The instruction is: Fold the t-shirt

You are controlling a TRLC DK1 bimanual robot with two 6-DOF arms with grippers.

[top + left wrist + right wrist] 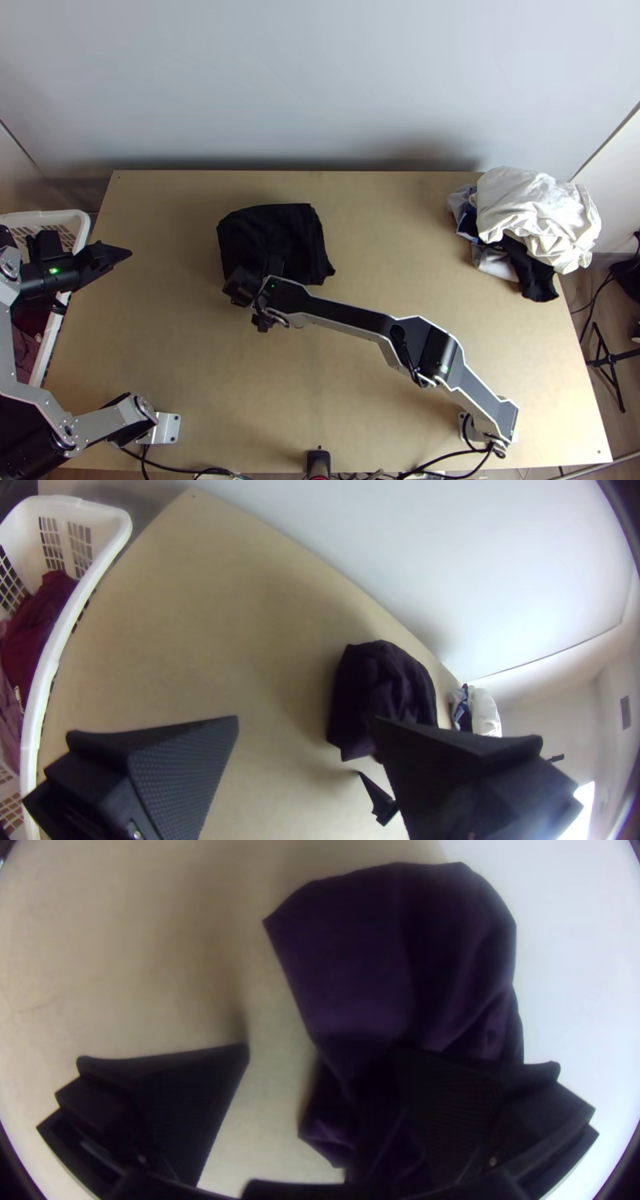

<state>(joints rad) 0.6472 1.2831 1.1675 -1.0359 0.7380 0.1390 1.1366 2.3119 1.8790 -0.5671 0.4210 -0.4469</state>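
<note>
The black t-shirt (268,228) lies as a compact, roughly square folded bundle left of the table's middle, with creases and an uneven near right corner. My right gripper (253,298) is at its near edge; in the right wrist view the right gripper (321,1050) stands open, one finger over the dark cloth (360,967), the other over bare wood. My left gripper (116,254) is near the table's left edge, well away from the shirt. In the left wrist view the left gripper (305,719) is open with nothing between its fingers, and the shirt (387,680) lies beyond.
A white laundry basket (50,342) with dark red clothes stands off the table's left edge. At the far right corner is a heap of white, grey and dark cloth (536,212). Bare wood (384,232) lies between shirt and heap. The right arm crosses the table's near half.
</note>
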